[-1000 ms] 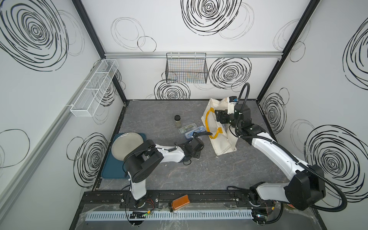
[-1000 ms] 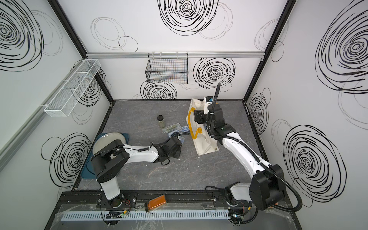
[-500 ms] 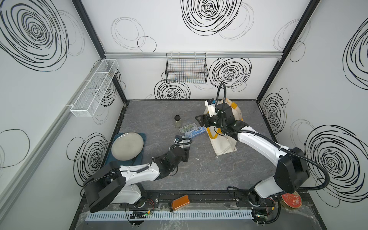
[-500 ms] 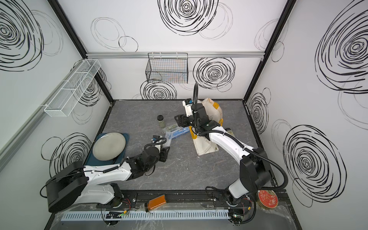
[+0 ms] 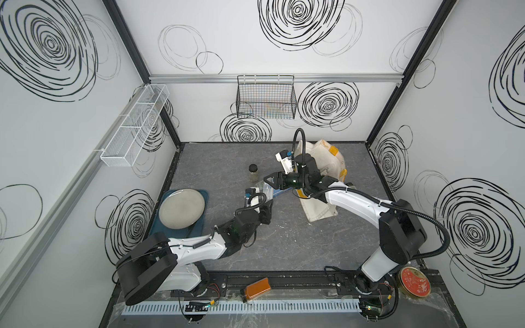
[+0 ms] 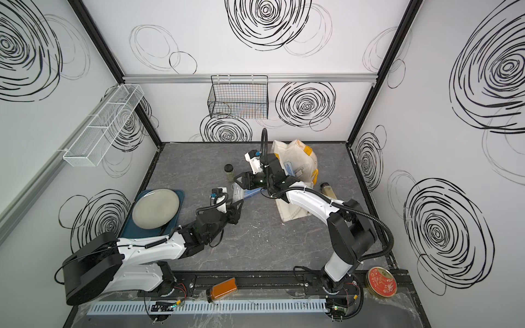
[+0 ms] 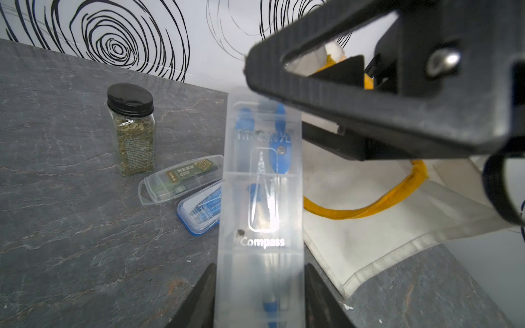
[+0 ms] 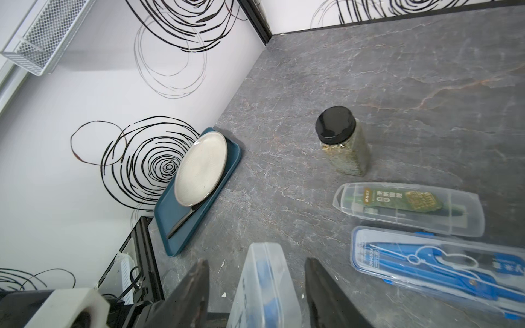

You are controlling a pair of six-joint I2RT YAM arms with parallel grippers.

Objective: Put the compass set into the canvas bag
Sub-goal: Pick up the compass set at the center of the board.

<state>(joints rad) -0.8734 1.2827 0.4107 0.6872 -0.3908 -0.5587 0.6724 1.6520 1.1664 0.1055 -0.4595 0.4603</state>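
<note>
The compass set [image 7: 261, 198] is a long clear case marked "Compass" with a blue compass inside. My left gripper [image 7: 260, 298] is shut on its near end and holds it above the table. My right gripper [image 8: 257, 264] stands open around the case's far end [image 8: 267, 284], with a gap on each side of it. In a top view the left gripper [image 5: 267, 203] and the right gripper [image 5: 270, 181] meet tip to tip, left of the canvas bag [image 5: 321, 211]. The cream bag with its yellow handles [image 7: 366, 210] lies slumped on the table at the right.
A spice jar [image 8: 343, 142], a green-labelled clear case [image 8: 409, 208] and a blue-rimmed case [image 8: 437, 267] sit below the grippers. A plate [image 5: 181, 208] rests on a teal tray [image 5: 203, 224] at the left. A small bottle [image 6: 326, 190] lies beside the bag.
My right gripper has swung left from over the bag to the far end of the case, and its jaws have narrowed. The left arm has shifted back, still holding the case.
</note>
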